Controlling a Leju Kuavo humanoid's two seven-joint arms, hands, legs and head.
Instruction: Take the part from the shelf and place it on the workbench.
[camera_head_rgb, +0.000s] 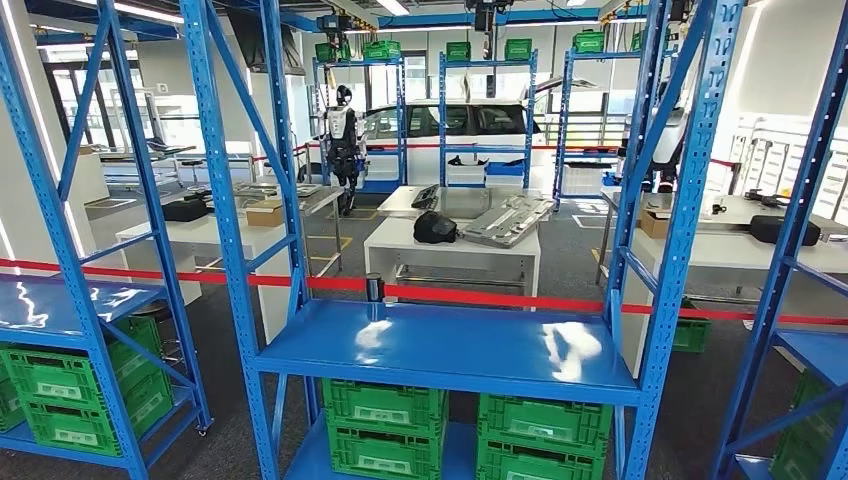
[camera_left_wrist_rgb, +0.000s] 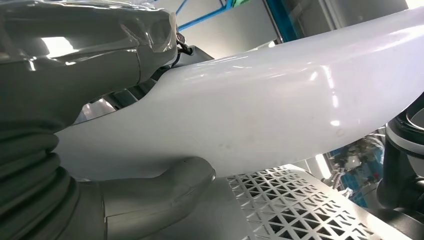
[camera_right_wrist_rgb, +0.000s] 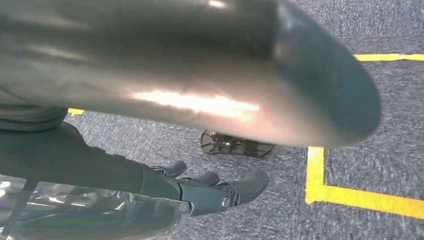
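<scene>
While the left hand (camera_left_wrist_rgb: 125, 200) carries the white part (camera_left_wrist_rgb: 260, 110), the step to get right is the walk-round and set-down. The thick thumb (camera_left_wrist_rgb: 187, 175) presses one face of the glossy curved panel. The fingers on the far face are hidden, so I judge it a clamped hold rather than see it whole. A perforated plate (camera_left_wrist_rgb: 290, 205) lies close beside the part, so keep the panel's long free end lifted off it.

From the head view, the blue shelf (camera_head_rgb: 450, 350) stands square ahead, with green crates (camera_head_rgb: 385, 420) under it at 6 o'clock. A red tape (camera_head_rgb: 480, 295) runs across behind it. The white desk (camera_head_rgb: 400, 238) lies beyond at 12 o'clock. It bears a dark bundle (camera_head_rgb: 435, 228) and, at its 3 o'clock side, a grey panel (camera_head_rgb: 505, 220). Aim for the bare near-left patch and bring the part in level. Let the thumb ease off only once the panel rests along its length; a curved shell will likely rock if dropped on one end.

The right hand (camera_right_wrist_rgb: 200, 192) hangs over the carpeted floor (camera_right_wrist_rgb: 350, 165), its fingers (camera_right_wrist_rgb: 252, 180) loosely spread and holding nothing. It is free to steady the far end.
</scene>
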